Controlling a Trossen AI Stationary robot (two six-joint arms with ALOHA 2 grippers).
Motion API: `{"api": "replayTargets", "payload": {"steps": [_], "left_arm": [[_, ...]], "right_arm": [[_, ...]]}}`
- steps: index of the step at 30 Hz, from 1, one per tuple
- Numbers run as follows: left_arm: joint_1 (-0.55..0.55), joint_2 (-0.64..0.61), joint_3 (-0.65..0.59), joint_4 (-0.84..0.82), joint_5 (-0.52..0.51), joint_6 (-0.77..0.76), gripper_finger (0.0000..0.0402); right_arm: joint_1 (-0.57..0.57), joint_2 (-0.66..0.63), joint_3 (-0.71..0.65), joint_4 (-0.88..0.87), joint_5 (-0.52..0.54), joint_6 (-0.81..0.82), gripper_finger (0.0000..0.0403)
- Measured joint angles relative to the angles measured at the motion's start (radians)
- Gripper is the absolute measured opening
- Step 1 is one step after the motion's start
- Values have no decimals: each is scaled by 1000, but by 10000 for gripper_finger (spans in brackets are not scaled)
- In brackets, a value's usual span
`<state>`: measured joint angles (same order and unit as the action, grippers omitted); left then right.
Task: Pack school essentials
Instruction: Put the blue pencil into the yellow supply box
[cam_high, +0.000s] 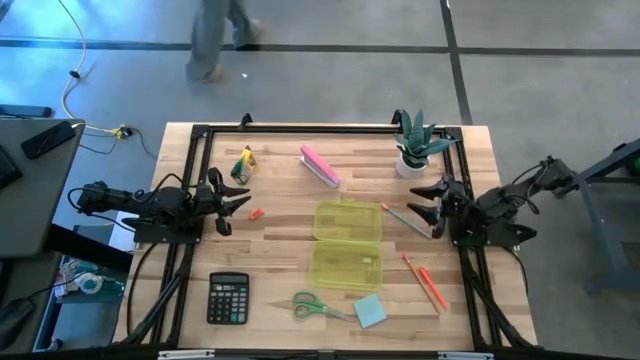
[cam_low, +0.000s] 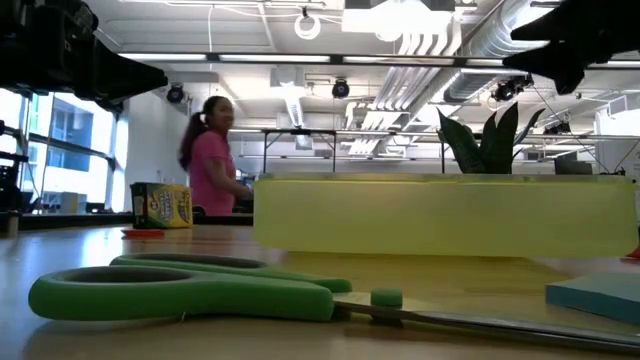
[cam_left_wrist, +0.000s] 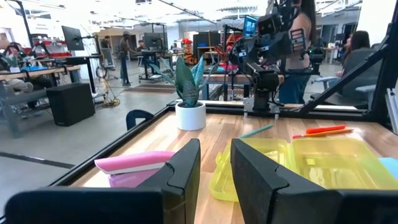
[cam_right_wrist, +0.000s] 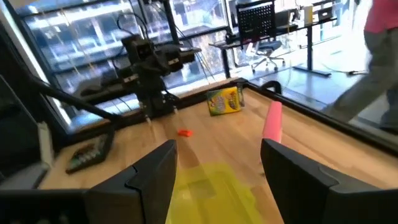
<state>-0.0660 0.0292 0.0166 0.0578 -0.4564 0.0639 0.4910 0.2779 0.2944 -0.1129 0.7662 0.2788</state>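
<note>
Scissors lie handles-left along the table's near edge, roughly midway between the left gripper and right gripper, both parted and empty.

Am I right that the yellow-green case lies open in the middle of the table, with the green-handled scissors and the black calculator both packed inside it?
Not quite. The high view shows the yellow-green case open in the middle of the table, but the green-handled scissors and the black calculator both lie on the table outside it, nearer the front edge.
</note>
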Motion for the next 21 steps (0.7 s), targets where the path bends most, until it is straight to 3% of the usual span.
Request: {"api": "replayTargets", "payload": {"steps": [6, 13, 17, 21], "left_arm": [[0, 0, 0, -1, 0, 0, 81], [0, 0, 0, -1, -1, 0, 81], [0, 0, 0, 0, -1, -5, 81], [0, 0, 0, -1, -2, -8, 81]], "right_arm": [[0, 95, 216, -333, 30, 127, 224], [-21, 220, 434, -830, 45, 495, 224], [-66, 286, 449, -996, -55, 679, 224], [-103, 346, 425, -1008, -184, 744, 224]]}}
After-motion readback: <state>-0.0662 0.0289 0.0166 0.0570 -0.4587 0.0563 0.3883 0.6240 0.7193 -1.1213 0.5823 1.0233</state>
